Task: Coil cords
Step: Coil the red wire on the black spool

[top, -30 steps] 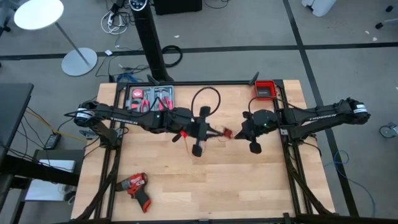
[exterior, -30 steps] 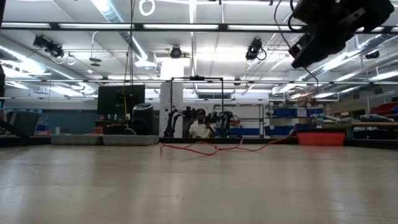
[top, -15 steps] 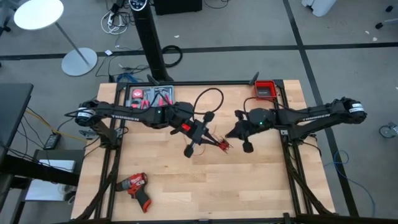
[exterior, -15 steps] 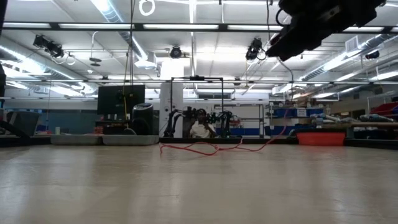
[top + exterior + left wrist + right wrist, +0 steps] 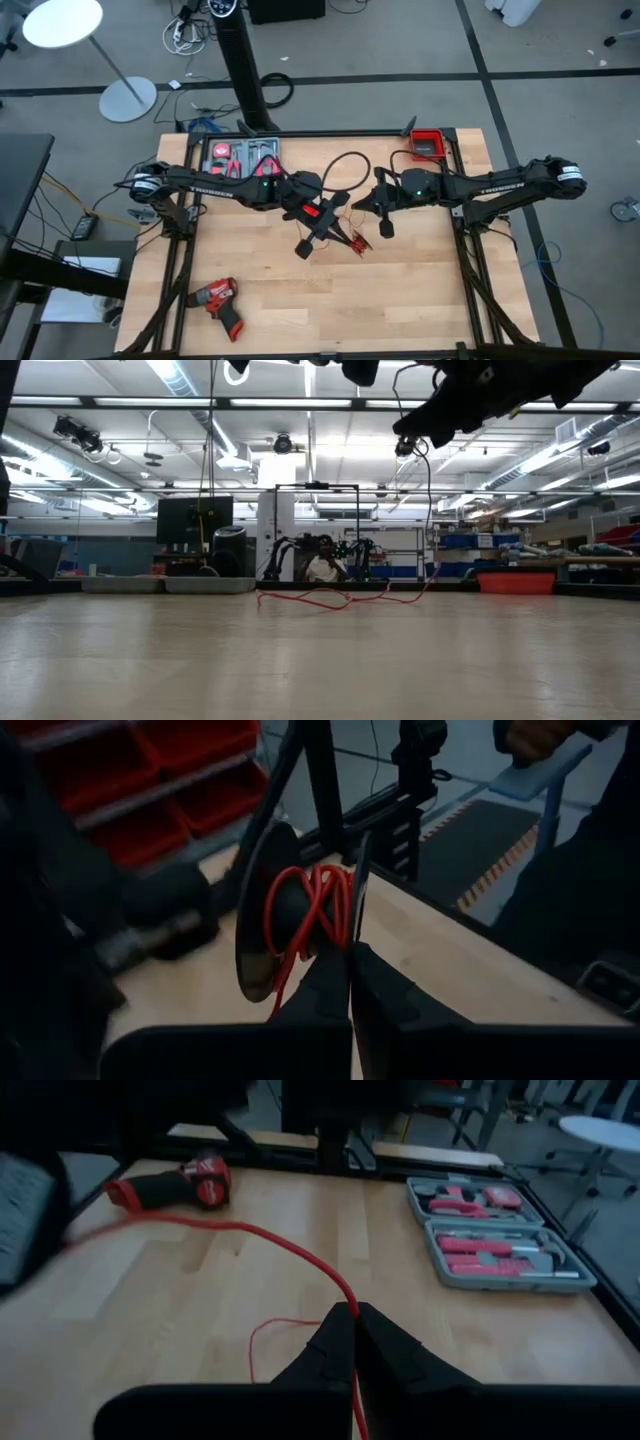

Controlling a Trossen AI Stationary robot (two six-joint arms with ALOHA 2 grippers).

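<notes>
Right wrist view: red wire (image 5: pixel 262 1237) arcs up and over to the left from pinched right gripper (image 5: pixel 354 1326).

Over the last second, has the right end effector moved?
Yes. In the high view the right end effector, shut on the red wire, has swung toward the table's centre, farther from the red bin.

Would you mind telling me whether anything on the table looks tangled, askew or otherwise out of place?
The red wire is only partly wound: some turns sit on the spool at the left tool, while the rest trails loose across the table to the right tool, which pinches it.
</notes>
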